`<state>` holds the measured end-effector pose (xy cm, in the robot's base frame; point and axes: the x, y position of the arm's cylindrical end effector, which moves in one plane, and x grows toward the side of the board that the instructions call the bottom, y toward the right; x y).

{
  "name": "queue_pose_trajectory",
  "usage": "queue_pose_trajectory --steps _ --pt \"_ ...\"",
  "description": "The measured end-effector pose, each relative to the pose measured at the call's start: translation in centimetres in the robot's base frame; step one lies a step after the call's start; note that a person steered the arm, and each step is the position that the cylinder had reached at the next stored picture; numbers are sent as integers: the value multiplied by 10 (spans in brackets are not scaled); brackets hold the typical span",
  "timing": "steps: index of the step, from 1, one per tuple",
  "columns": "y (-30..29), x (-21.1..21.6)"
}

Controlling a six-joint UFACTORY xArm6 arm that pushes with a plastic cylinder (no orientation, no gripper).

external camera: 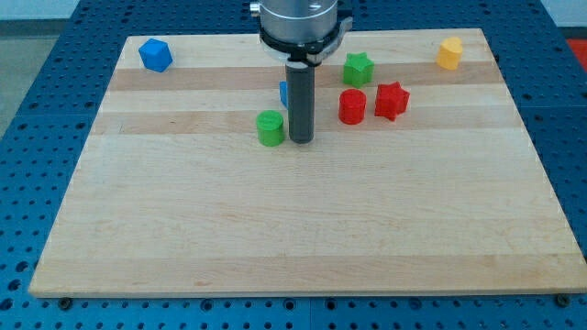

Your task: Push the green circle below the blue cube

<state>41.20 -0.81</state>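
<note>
The green circle (270, 127), a short round block, stands near the middle of the board's upper half. My tip (301, 139) rests just to its right, very close or touching. A blue block (284, 93) is mostly hidden behind the rod, above and slightly right of the green circle; only its left edge shows.
The blue cube (155, 55) sits at the board's top left corner. A green star (358, 69), a red cylinder (352, 106) and a red star (391, 100) stand right of the rod. A yellow block (449, 53) is at the top right. The wooden board (303, 229) lies on a blue pegboard.
</note>
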Motion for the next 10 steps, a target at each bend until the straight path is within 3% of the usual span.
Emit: queue_pose_trajectory --steps 3,6,10 --pt "-97 -2" --pt "-105 -27" --pt "-194 -36"
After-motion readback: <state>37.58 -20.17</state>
